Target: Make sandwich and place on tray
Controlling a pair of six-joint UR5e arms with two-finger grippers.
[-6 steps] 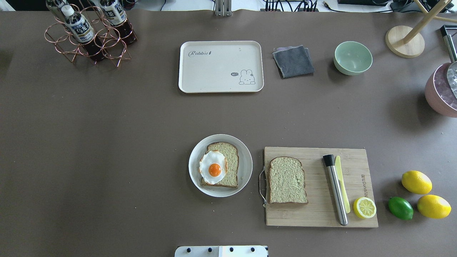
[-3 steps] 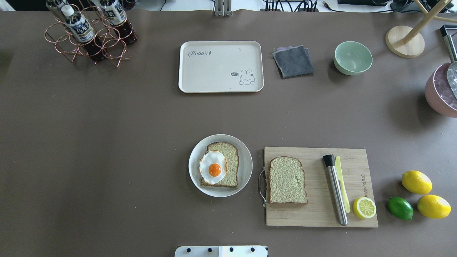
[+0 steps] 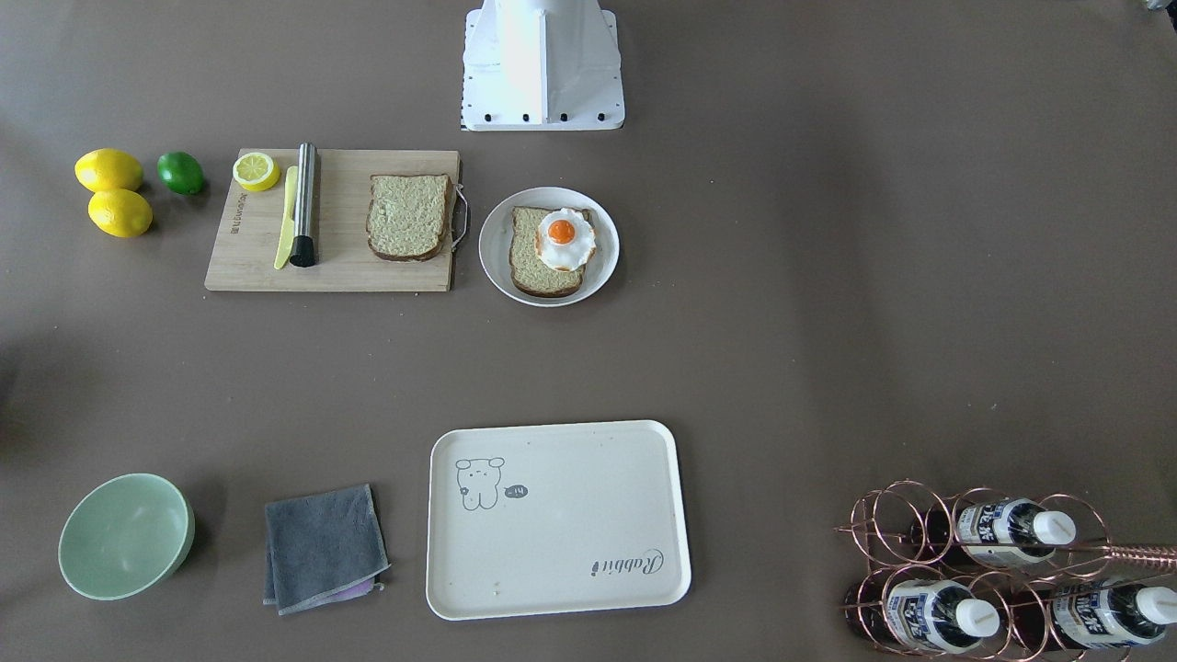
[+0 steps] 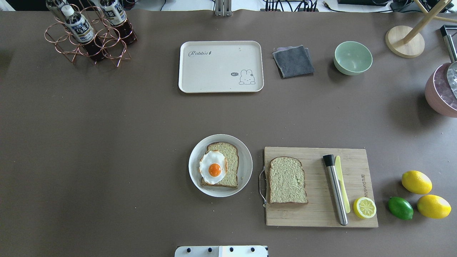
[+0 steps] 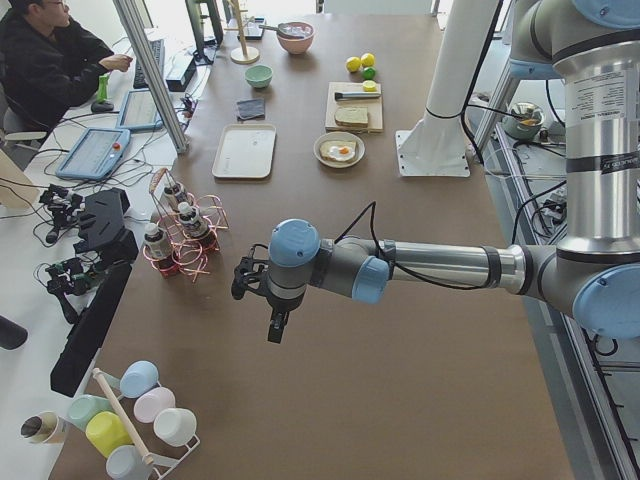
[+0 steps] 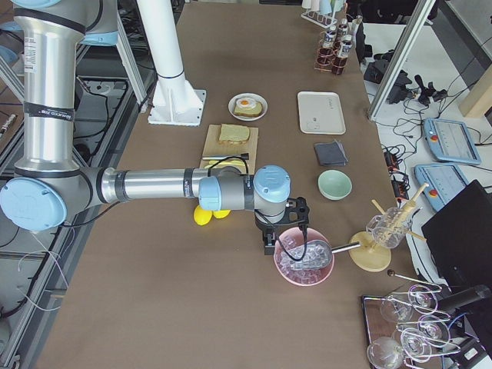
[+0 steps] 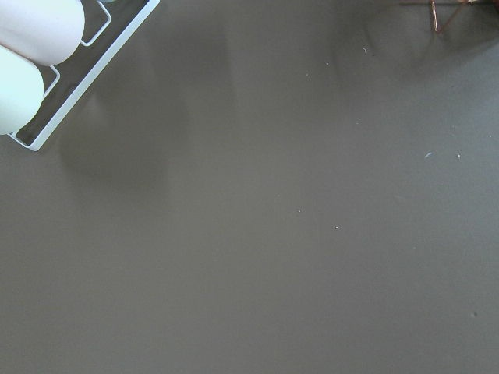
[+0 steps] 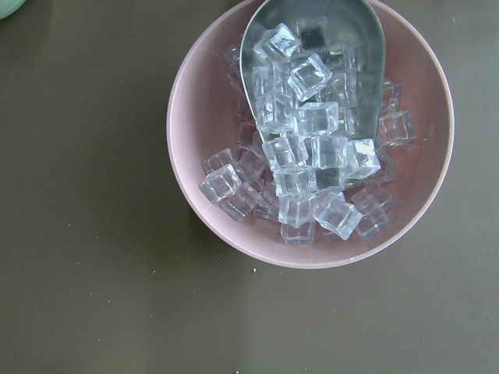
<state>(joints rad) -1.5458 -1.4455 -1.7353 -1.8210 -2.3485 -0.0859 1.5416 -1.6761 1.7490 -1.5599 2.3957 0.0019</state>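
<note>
One bread slice [image 4: 228, 157] lies on a round white plate [image 4: 246, 166] with the fried egg [image 4: 213, 167] on its left part. A second bread slice [image 4: 287, 180] lies bare on the wooden cutting board [image 4: 317, 214]. The cream tray [image 4: 221, 66] sits empty at the far middle of the table. My left gripper [image 5: 276, 328] hangs over bare table at the robot's far left, near the bottle rack. Over the pink ice bowl [image 6: 305, 261] at the far right hovers my right gripper [image 6: 271, 244]. I cannot tell if either is open or shut.
On the board lie a metal rod [image 4: 335, 189], a yellow knife [image 4: 342, 185] and a lemon half [image 4: 364, 207]. Two lemons [image 4: 416, 182] and a lime [image 4: 400, 208] sit to its right. A grey cloth [image 4: 293, 61], green bowl [image 4: 352, 58] and bottle rack [image 4: 91, 34] line the far side.
</note>
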